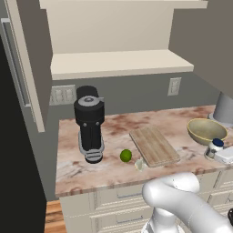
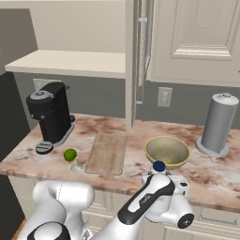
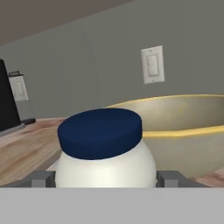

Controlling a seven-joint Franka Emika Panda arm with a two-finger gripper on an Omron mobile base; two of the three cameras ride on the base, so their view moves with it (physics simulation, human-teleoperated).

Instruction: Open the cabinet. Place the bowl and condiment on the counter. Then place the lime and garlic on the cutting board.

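we have our gripper (image 3: 105,179) low at the front edge of the counter (image 1: 113,125), its jaws standing wide on either side of the condiment (image 3: 105,151), the white jar with the dark blue lid. in the hand view a finger (image 3: 41,178) sits at each flank of the jar's body, just beside it; we cannot tell whether they touch it. the jar stands upright on the marble, so we judge it as set down and about to be let go rather than carried.

the bowl (image 2: 167,151) rests on the counter just behind the jar, toward the right end of the slab, close enough that its rim rises right behind the blue lid. we read both as already out of the cabinet (image 2: 197,40), whose door hangs open above with bare shelves showing.

the cutting board (image 2: 107,153) lies flat near the middle of the counter, running from the front edge back toward the wall, nothing on it. the lime (image 1: 125,155) sits on the marble just off the board's near left corner, and the garlic (image 1: 139,164) lies beside it, nearer the front edge, almost touching the board. both are well apart from our hand, so we judge them the remaining work: back off the jar, then reach left for each.

a black coffee machine (image 1: 89,123) stands toward the left end, clear of the board.
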